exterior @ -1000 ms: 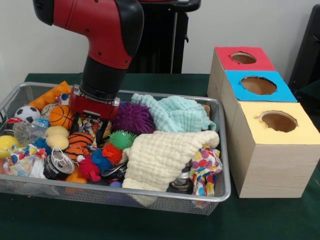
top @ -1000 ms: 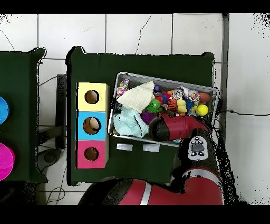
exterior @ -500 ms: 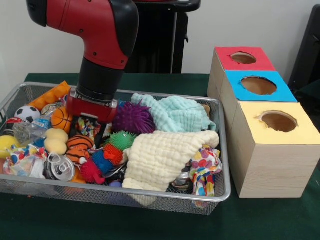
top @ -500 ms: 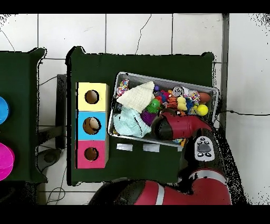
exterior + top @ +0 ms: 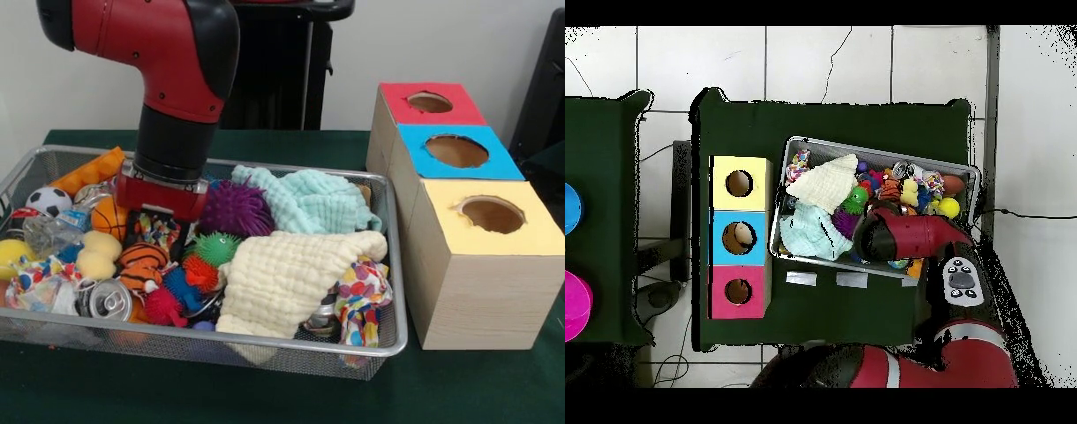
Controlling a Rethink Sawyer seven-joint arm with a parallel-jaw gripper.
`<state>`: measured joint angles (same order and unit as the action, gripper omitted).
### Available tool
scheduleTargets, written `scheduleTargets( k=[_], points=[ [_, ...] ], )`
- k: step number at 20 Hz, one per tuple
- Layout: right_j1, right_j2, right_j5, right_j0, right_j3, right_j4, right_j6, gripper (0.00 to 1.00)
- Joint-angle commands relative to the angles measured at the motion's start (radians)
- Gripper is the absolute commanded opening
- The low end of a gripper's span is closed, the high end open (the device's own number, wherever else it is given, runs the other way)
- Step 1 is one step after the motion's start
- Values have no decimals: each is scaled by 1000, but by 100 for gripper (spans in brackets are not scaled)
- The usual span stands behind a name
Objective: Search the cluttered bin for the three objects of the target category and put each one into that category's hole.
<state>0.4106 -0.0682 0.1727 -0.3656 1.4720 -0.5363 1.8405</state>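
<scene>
Red-and-black arm hangs over the wire bin's [image 5: 395,265] left half, gripper [image 5: 159,221] sunk among the toys; it is spread, not pinching. Just beside it sit a purple spiky ball [image 5: 235,208] and a small basketball [image 5: 109,216].

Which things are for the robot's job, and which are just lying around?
For the job: wire bin, red box, blue box, yellow box, robot arm.
Lying about: pink disc, blue disc, white strips.
Wanted toys: cannot tell.
</scene>
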Motion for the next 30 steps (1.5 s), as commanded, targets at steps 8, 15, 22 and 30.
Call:
scheduleTargets(
  k=[8,15,22,30],
  points=[
    [116,176,314,20,58,38,-87,100],
    [110,211,317,3,32,8,-82,100],
    [75,208,217,-12,7,-48,-57,100],
    [52,182,194,-21,-30,-90,-67,100]
  ],
)
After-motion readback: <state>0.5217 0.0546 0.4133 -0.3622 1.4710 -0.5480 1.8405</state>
